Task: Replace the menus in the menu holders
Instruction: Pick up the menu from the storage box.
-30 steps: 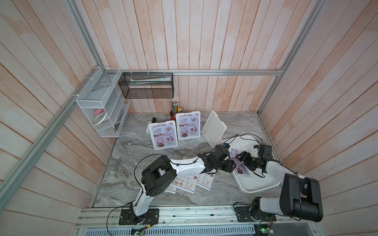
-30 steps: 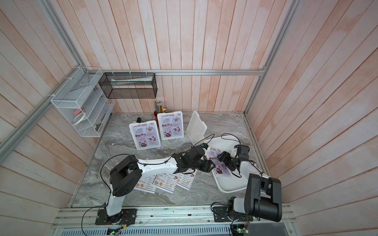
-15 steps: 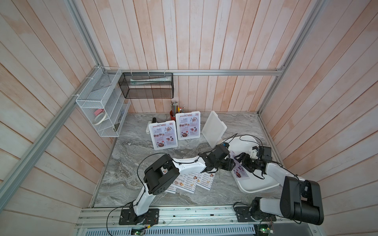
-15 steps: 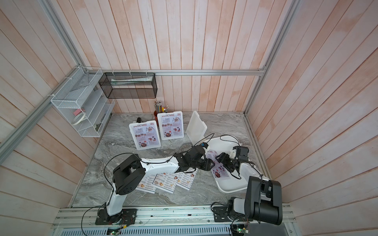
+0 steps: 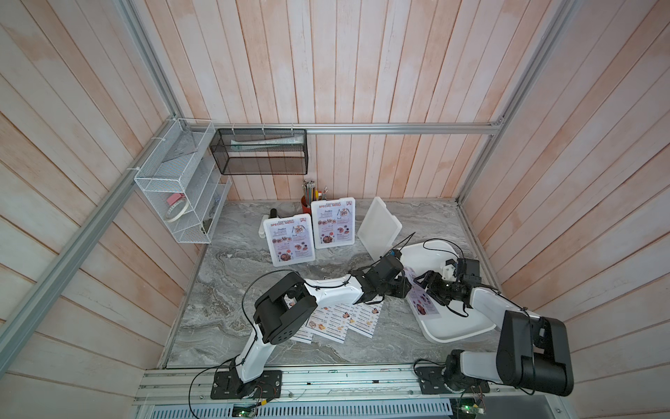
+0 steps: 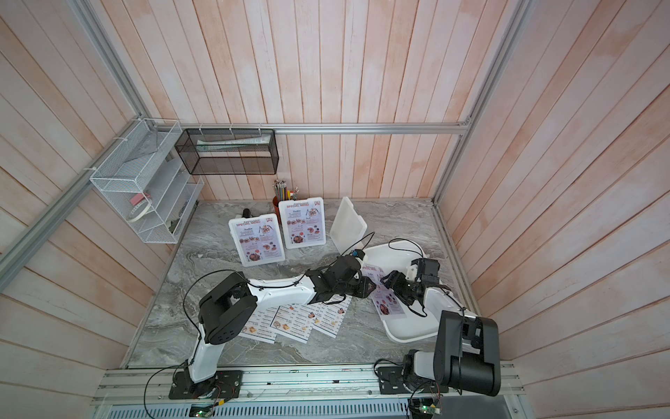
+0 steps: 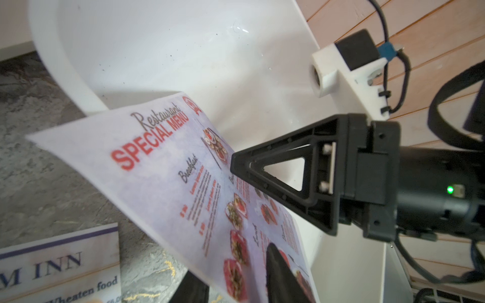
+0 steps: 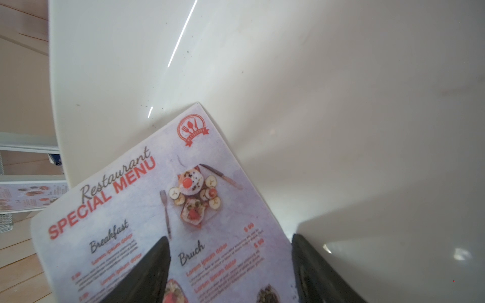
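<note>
Nearest the front edge, three white menus (image 5: 340, 322) lay fanned flat on the marble worktop (image 5: 253, 261). Their far ends were hidden under the left arm (image 5: 328, 292), which stretched across toward the right.

Just beyond them a white tray (image 5: 460, 328) sat on the right side of the worktop. A lilac menu (image 5: 420, 304) headed "SPECIAL MENU" lay face up across the tray's left rim. Its top end was raised off the tray floor and cast a shadow there.

The left claw (image 7: 231, 265) sat at that sheet's edge, partly closed, with one finger above the paper and one beneath. Whether they pinched it could not be told. The right claw (image 8: 229, 244) faced the same sheet from the tray side. Its jaws were spread wide and gripped nothing, one finger lying over the print and the other off the paper's edge.

Farther back, the first holder (image 5: 289, 240) stood upright with a lilac sheet in it. The second holder (image 5: 334, 223) stood just beside it, filled the same way. The third holder (image 5: 379, 226) stood at a slant just behind the tray, showing only blank white.

A pencil pot (image 5: 307, 203) stood behind the second holder. A white wire rack (image 5: 174, 188) hung on the left wall and a black mesh rack (image 5: 261, 152) on the back wall.
</note>
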Robot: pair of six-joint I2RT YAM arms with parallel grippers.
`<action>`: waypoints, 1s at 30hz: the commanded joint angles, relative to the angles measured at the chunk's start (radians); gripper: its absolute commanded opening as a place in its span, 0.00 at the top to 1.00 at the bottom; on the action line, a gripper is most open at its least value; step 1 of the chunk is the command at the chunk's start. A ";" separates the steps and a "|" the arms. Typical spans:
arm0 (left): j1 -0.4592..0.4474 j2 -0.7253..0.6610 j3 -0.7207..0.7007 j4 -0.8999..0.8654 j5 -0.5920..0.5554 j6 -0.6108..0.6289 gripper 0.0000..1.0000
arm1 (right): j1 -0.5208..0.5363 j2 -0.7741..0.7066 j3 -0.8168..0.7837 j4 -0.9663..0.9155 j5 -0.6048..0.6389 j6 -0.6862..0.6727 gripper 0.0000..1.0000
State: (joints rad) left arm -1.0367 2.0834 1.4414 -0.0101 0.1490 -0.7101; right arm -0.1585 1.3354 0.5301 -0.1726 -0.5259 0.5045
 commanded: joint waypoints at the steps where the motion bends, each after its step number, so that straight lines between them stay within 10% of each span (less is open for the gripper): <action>1: 0.006 0.009 0.005 0.027 0.000 -0.001 0.71 | 0.006 0.021 -0.019 -0.037 0.007 0.000 0.25; 30: 0.000 -0.080 -0.025 -0.008 -0.016 0.017 0.73 | 0.005 -0.053 -0.007 -0.073 0.004 -0.001 0.26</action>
State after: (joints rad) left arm -1.0340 2.0453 1.4357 -0.0193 0.1448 -0.7151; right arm -0.1577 1.2987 0.5301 -0.2146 -0.5251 0.5045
